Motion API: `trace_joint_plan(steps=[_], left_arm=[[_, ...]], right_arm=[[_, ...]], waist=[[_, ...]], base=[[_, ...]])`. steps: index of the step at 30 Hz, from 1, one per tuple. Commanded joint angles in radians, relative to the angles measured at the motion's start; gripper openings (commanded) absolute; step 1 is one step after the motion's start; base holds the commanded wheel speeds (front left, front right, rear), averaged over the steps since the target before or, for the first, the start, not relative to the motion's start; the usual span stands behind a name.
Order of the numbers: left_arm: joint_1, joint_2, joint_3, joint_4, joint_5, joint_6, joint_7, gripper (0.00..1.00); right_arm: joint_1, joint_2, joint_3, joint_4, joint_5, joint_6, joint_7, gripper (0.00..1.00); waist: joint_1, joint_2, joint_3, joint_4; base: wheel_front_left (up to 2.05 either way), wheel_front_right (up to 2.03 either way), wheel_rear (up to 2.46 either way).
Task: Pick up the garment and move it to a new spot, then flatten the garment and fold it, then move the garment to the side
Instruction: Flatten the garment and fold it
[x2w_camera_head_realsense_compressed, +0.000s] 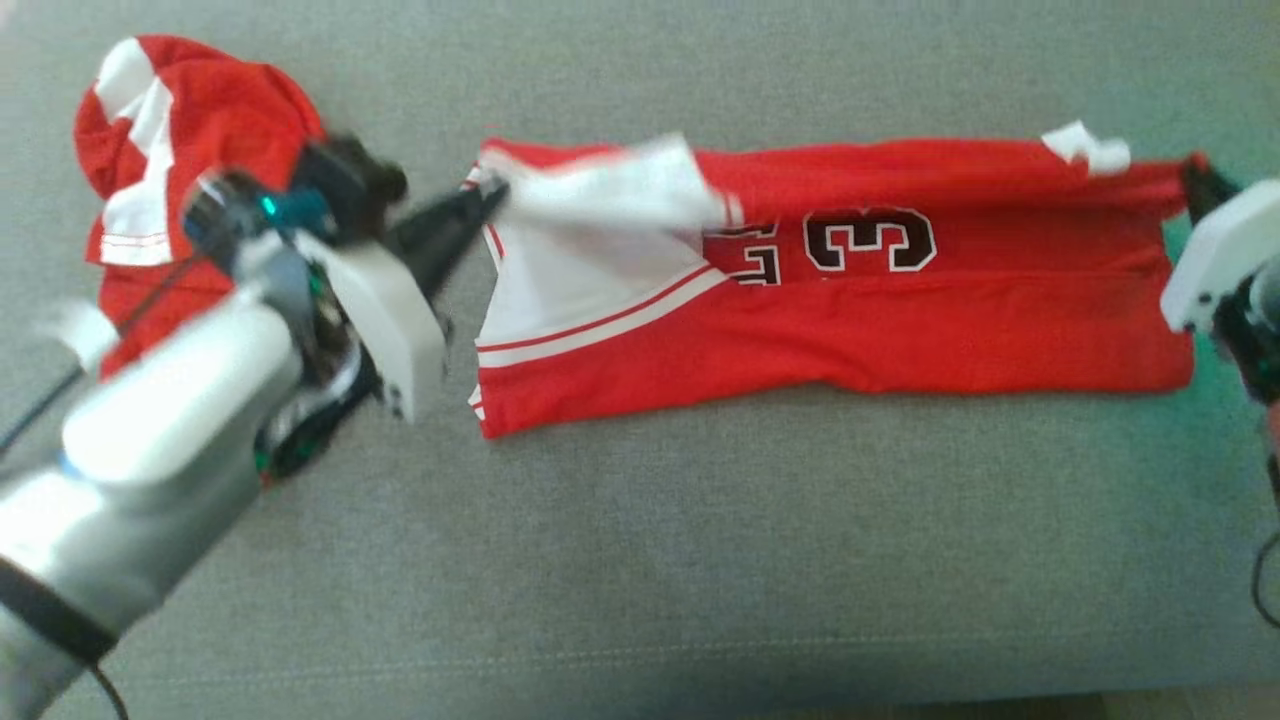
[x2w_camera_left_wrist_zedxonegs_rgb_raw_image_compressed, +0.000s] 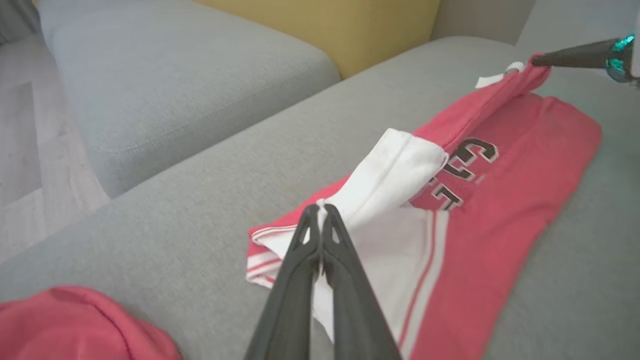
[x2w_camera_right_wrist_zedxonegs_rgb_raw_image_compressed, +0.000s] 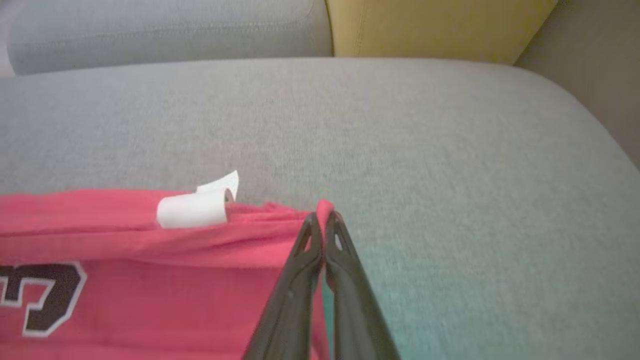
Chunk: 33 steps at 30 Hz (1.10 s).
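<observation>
Folding stage: the garment (x2w_camera_head_realsense_compressed: 830, 330) lies spread across the sofa cushion (x2w_camera_head_realsense_compressed: 700, 560) at mid-frame, my left fingers (x2w_camera_left_wrist_zedxonegs_rgb_raw_image_compressed: 298, 260) and right fingers (x2w_camera_right_wrist_zedxonegs_rgb_raw_image_compressed: 292, 285) each clamped on a corner of its upper edge. Relocation and flattening look done (a second red garment (x2w_camera_head_realsense_compressed: 190, 120) sits upper left); the fold and the move aside remain.

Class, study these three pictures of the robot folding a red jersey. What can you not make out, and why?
- Head view: the jersey has black print partly covered by its folded white panel.
- Head view: the other red garment is partly behind the left arm; its type is unclear.
- Head view: the right gripper is blurred, its arm cut off by the right edge.
- Right wrist view: the white label is curled; any writing is unreadable.
</observation>
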Motion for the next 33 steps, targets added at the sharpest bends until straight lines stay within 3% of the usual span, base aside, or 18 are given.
trace_joint_plan(steps=[1, 9, 21, 22, 23, 24, 25, 33], left_arm=[[-0.015, 0.057, 0.033, -0.061, 0.002, 0.019, 0.016, 0.00], [0.091, 0.121, -0.012, -0.199, -0.014, 0.083, 0.085, 0.00], [0.150, 0.106, -0.044, -0.176, -0.011, 0.111, 0.091, 0.00], [0.153, 0.103, -0.046, -0.167, -0.009, 0.109, 0.089, 0.00], [0.156, 0.100, -0.048, -0.159, -0.008, 0.109, 0.086, 0.00], [0.159, 0.097, -0.049, -0.151, -0.005, 0.111, 0.083, 0.54], [0.160, 0.095, -0.046, -0.144, 0.000, 0.117, 0.069, 1.00], [0.199, 0.043, 0.056, -0.089, -0.021, 0.218, -0.106, 1.00]], right_arm=[[0.034, -0.033, 0.027, -0.066, 0.037, 0.006, 0.041, 0.00], [0.198, -0.123, 0.080, -0.273, 0.148, 0.006, 0.259, 0.00], [0.334, -0.129, 0.064, -0.432, 0.151, 0.006, 0.392, 0.00], [0.339, -0.128, 0.059, -0.439, 0.145, 0.006, 0.395, 0.38], [0.343, -0.126, 0.053, -0.446, 0.140, 0.006, 0.394, 1.00], [0.345, -0.122, 0.041, -0.454, 0.138, 0.006, 0.390, 1.00], [0.346, -0.115, 0.028, -0.460, 0.137, 0.006, 0.384, 1.00], [0.355, -0.038, -0.090, -0.548, 0.132, 0.006, 0.247, 1.00]], waist=[[0.0000, -0.0001, -0.021, 0.008], [0.0000, -0.0001, -0.075, 0.001], [0.0000, -0.0001, -0.076, -0.019], [0.0000, -0.0001, -0.075, -0.019], [0.0000, -0.0001, -0.076, -0.020], [0.0000, -0.0001, -0.076, -0.020], [0.0000, -0.0001, -0.078, -0.021], [0.0000, -0.0001, -0.100, -0.015]], base=[[0.00, 0.00, 0.00], [0.00, 0.00, 0.00], [0.00, 0.00, 0.00], [0.00, 0.00, 0.00], [0.00, 0.00, 0.00], [0.00, 0.00, 0.00], [0.00, 0.00, 0.00], [0.00, 0.00, 0.00]])
